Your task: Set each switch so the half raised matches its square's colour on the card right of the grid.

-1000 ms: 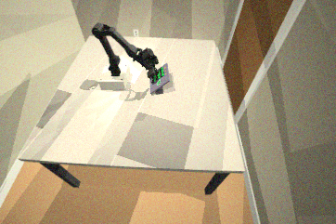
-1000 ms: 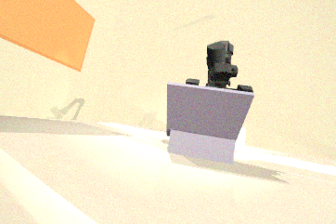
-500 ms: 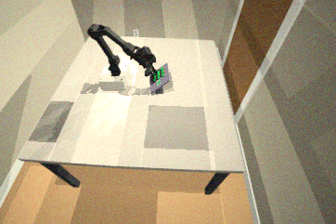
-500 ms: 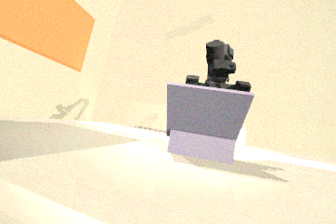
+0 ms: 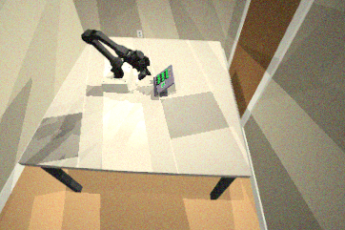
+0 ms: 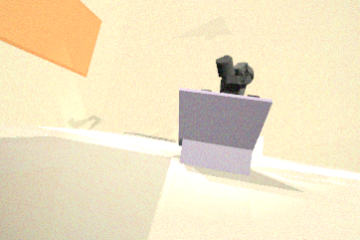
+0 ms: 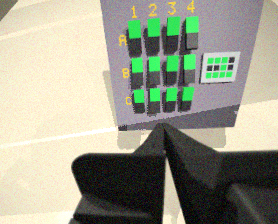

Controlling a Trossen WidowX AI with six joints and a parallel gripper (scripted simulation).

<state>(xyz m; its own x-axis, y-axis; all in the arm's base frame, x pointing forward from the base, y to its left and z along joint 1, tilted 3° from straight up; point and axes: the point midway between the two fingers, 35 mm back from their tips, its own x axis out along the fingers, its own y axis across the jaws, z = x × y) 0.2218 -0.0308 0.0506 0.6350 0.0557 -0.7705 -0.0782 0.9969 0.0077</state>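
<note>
The tilted purple-grey panel (image 5: pixel 158 90) (image 6: pixel 219 118) (image 7: pixel 230 30) carries switches in rows A, B and C, columns 1 to 4. In the wrist view every switch shows a green far half and a dark near half. The near halves of A4 (image 7: pixel 192 40), B2 (image 7: pixel 154 78), B4 (image 7: pixel 189 76) and C2 (image 7: pixel 154 107) look lighter grey. Which halves are raised is hard to tell. The card (image 7: pixel 204 75) shows three green and a dark square in its far row, mostly dark in its middle row, green in its near row. My gripper (image 7: pixel 161 127) is shut and empty, off the switches, over the near edge.
The panel stands on a block (image 6: pixel 216 156) on the pale table (image 5: pixel 200 154). In the top view the arm (image 5: pixel 107 51) reaches from the left of the panel. In the exterior view the panel hides only the lower part of the gripper. A white box (image 5: pixel 115 85) is by the arm's base.
</note>
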